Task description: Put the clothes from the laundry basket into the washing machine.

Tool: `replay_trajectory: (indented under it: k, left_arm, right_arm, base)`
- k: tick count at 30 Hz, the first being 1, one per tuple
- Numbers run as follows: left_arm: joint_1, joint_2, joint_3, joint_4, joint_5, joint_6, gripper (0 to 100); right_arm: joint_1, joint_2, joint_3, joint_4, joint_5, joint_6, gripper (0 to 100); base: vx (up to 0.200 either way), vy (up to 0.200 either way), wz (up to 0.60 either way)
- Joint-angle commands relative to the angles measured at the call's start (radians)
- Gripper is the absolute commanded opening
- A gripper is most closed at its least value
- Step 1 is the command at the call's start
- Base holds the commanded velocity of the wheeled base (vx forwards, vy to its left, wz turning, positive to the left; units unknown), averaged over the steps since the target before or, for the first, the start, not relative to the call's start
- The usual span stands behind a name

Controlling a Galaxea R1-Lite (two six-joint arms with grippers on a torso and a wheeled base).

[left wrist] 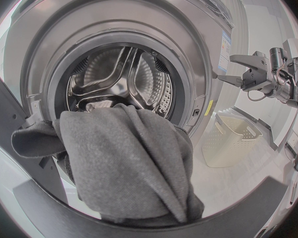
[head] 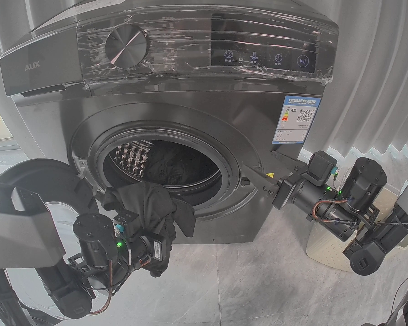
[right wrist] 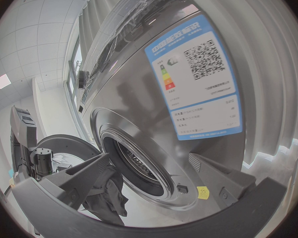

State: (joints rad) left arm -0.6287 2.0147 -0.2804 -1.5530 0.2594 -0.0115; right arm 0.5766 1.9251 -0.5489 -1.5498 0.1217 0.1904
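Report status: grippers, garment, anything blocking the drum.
Left gripper draped in dark grey knit garment, at round drum opening of steel-grey washing machine, not yet inside. Right gripper open, empty, beside machine front. Round door open; opening unobstructed.

The garment [head: 152, 207] I hold is dark grey, nearly black from the head view, with a fine knitted grain. The washing machine [head: 177, 109] is metallic grey; its label [head: 296, 119] is blue and white with coloured bars. The laundry basket [left wrist: 228, 142] seems cream, dotted with small holes.
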Motion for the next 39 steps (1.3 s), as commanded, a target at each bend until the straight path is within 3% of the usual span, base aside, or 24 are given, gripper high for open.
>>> replay_trajectory:
  k: [1,6,8,11,13,14,15,17,20,31,32,36,39]
  left_arm:
    - [0.007,0.004,-0.009,-0.001,-0.003,-0.005,0]
    - [0.007,0.058,-0.109,-0.001,-0.002,-0.021,0]
    - [0.017,0.111,-0.158,0.001,0.006,-0.008,0]
    - [0.046,0.137,-0.198,0.002,-0.008,-0.015,0]
    - [0.086,0.187,-0.290,0.005,-0.081,-0.036,0]
    - [0.086,0.187,-0.290,0.005,-0.081,-0.036,0]
    - [0.113,0.211,-0.347,0.007,-0.127,-0.070,0]
    - [0.126,0.233,-0.384,0.011,-0.146,-0.110,0]
    - [0.132,0.259,-0.442,0.028,-0.143,-0.145,0]
    - [0.167,0.360,-0.695,0.119,-0.106,-0.142,0]
    - [0.184,0.407,-0.823,0.163,-0.104,-0.142,0]
    - [0.204,0.429,-0.916,0.238,-0.106,-0.148,0]
    - [0.221,0.447,-1.034,0.321,-0.104,-0.185,0]
  right_arm:
    - [0.003,0.000,-0.002,-0.001,-0.001,0.000,100]
    - [0.006,-0.005,-0.003,-0.001,-0.001,-0.020,100]
    - [0.005,-0.005,-0.002,-0.001,-0.001,-0.020,100]
    - [0.005,-0.006,-0.002,-0.001,-0.001,-0.020,100]
    - [0.006,-0.015,0.000,-0.001,-0.001,-0.020,100]
    - [0.006,-0.015,0.000,-0.001,-0.001,-0.020,100]
    - [0.006,-0.018,0.000,-0.001,-0.001,-0.020,100]
    - [0.006,-0.023,0.000,-0.001,0.001,-0.020,100]
    - [0.006,-0.026,0.000,-0.001,0.001,-0.020,100]
    - [0.008,-0.026,0.012,-0.001,0.001,-0.020,100]
    - [0.009,-0.028,0.023,-0.001,0.001,-0.020,100]
    - [0.017,-0.029,0.060,-0.001,0.004,-0.022,100]
    - [0.031,-0.049,0.133,-0.001,0.038,-0.032,100]
  base:
    - [0.000,0.000,0.00]
    - [0.000,0.000,0.00]
    - [0.000,0.000,0.00]
    - [0.000,0.000,0.00]
    - [0.000,0.000,0.00]
    - [0.000,0.000,0.00]
    - [0.000,0.000,0.00]
    - [0.000,0.000,0.00]
    - [0.000,0.000,0.00]
    - [0.000,0.000,0.00]
    - [0.000,0.000,0.00]
    - [0.000,0.000,0.00]
    - [0.000,0.000,0.00]
